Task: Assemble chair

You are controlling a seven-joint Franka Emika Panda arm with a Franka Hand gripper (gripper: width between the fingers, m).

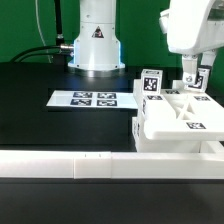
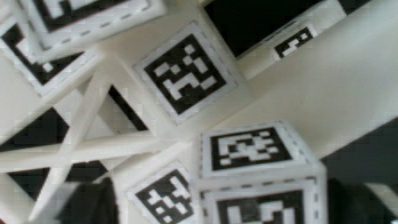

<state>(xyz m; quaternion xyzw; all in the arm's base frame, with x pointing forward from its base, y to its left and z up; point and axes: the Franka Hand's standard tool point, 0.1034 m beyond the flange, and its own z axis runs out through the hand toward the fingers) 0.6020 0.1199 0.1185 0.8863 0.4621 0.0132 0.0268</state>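
The chair's white tagged pieces stand grouped at the exterior view's right, with a small tagged block upright at their back. My gripper reaches down from above onto the rear right of the group. Its fingers stand apart on either side of a tagged white block. In the wrist view that block fills the near edge, with slotted white panels and more tagged faces beyond it. The fingers barely show there, so I cannot tell whether they touch the block.
The marker board lies flat on the black table, to the exterior view's left of the pieces. A long white rail runs along the front edge. The arm's base stands at the back centre.
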